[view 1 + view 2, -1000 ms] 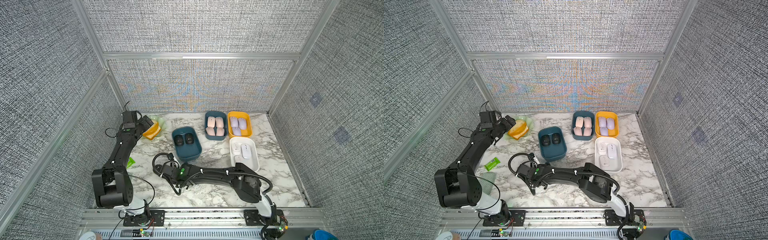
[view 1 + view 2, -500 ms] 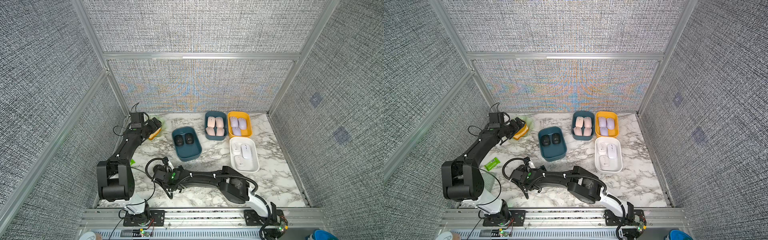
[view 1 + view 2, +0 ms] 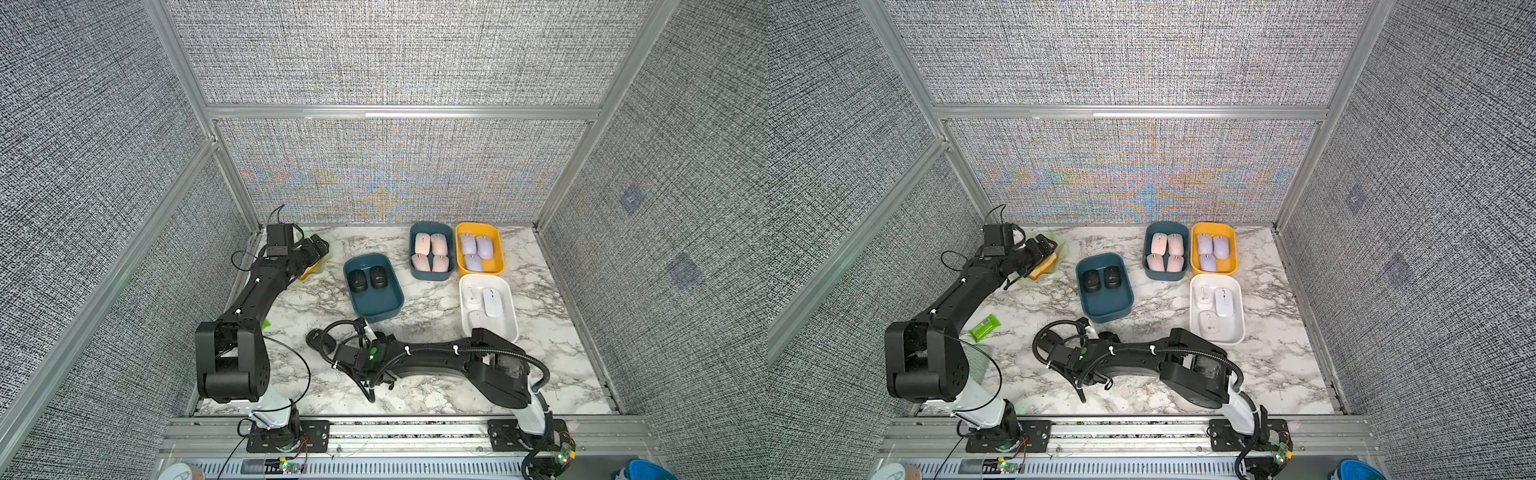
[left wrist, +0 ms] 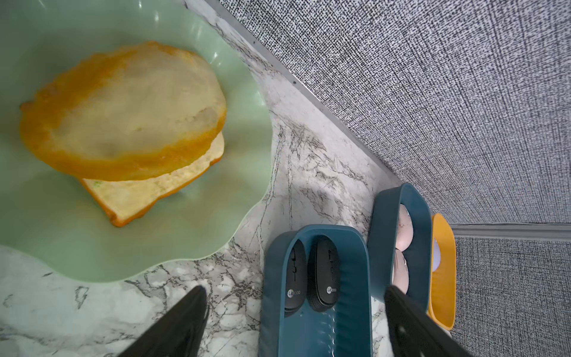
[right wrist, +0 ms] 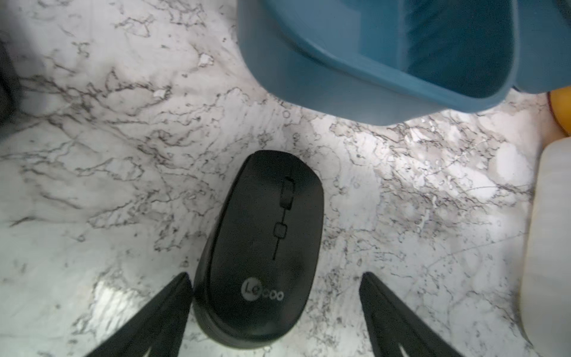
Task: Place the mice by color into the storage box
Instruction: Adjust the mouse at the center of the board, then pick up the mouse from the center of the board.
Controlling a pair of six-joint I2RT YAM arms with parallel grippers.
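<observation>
**1 black mouse loose on table, 12 boxed by colour**

Loose black mouse lies flat on the marble table, btwn the fingers of the right gripper. Jaws stand wide apart: one finger just beside the mouse's flank, the other well clear, no clamp.

Mouse sits approx 7 o'clock of the near teal box, which holds 2 black mice side by side at its 12 o'clock end.

- At 2 o'clock of it: second teal box w/ 4 pink mice, packed in 2 pairs.
- Just beside that at 3 o'clock: yellow box w/ 3 lilac mice.
- At 6 o'clock of yellow: white box w/ 3 white mice.

Left gripper hangs approx 10 o'clock of the near teal box, jaws apart, holding nothing. It is by a green plate w/ orange-crusted bread.
</observation>
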